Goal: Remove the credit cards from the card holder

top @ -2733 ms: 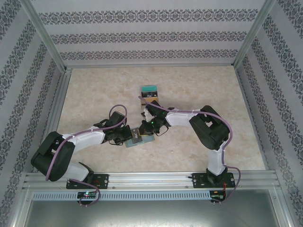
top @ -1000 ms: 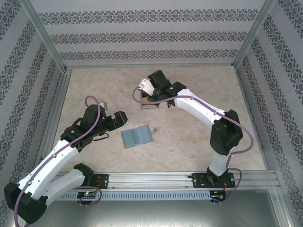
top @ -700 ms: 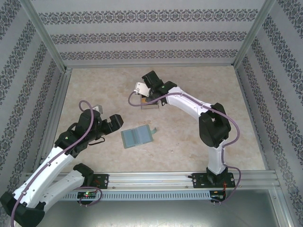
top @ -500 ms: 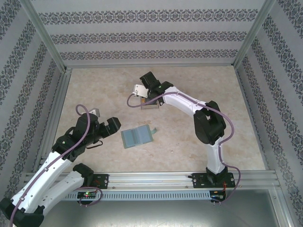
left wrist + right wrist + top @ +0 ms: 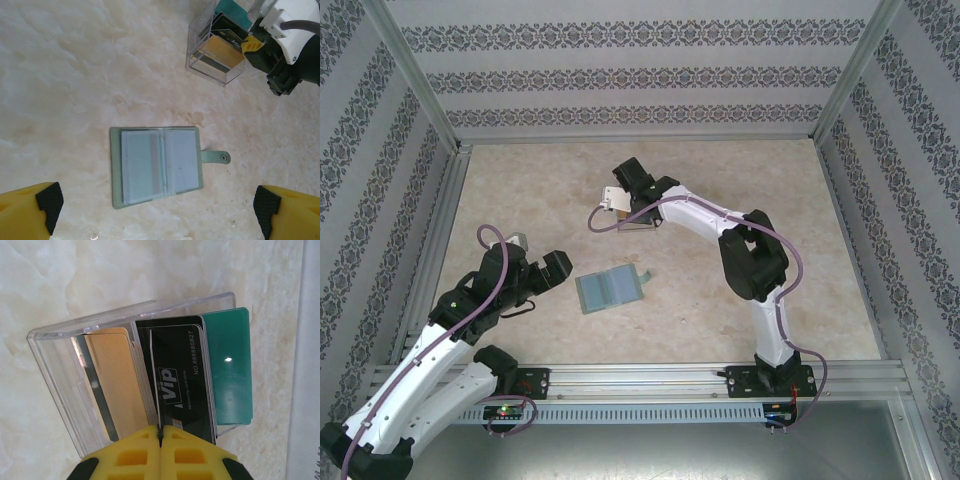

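Note:
The card holder lies open and flat on the table, its pale teal clear pockets facing up and its tab pointing right. My left gripper hovers open to its left, both yellow fingers spread wide and holding nothing. Credit cards stand in a clear plastic stand: orange, black VIP, teal. My right gripper is shut on a thin card seen edge-on, which reaches down into the stand between the orange and black cards. From above, that gripper sits over the stand.
The clear stand is behind the wallet, mid-table. Aluminium frame rails and patterned walls border the marble table on three sides. Open table lies right of the wallet.
My left arm has pulled back toward the near left, now open. My right arm has risen and moved forward over the stand, still shut on the card. The wallet has stayed put.

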Robot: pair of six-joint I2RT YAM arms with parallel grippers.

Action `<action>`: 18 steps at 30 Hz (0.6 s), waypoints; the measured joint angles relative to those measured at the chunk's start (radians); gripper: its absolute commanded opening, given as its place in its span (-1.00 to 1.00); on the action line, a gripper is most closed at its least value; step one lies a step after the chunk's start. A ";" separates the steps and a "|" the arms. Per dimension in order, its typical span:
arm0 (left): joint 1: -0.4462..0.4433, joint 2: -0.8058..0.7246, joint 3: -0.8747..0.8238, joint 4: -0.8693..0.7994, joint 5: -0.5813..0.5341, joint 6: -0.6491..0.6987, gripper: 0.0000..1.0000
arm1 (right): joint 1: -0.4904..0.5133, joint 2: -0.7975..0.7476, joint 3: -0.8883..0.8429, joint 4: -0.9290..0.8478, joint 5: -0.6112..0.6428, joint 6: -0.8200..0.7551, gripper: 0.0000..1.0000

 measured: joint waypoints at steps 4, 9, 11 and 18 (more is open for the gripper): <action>0.000 0.001 0.000 0.000 0.000 0.000 0.99 | 0.000 0.010 0.003 0.013 0.012 -0.011 -0.75; 0.000 0.001 0.000 0.000 0.000 0.000 0.99 | -0.001 0.037 0.023 0.024 0.032 -0.007 -0.46; 0.000 0.001 0.000 0.000 0.000 0.000 0.99 | -0.002 0.049 0.031 0.027 0.043 0.003 -0.41; 0.000 0.001 -0.006 0.000 0.000 0.000 0.99 | -0.016 0.072 0.071 0.053 0.118 0.065 -0.32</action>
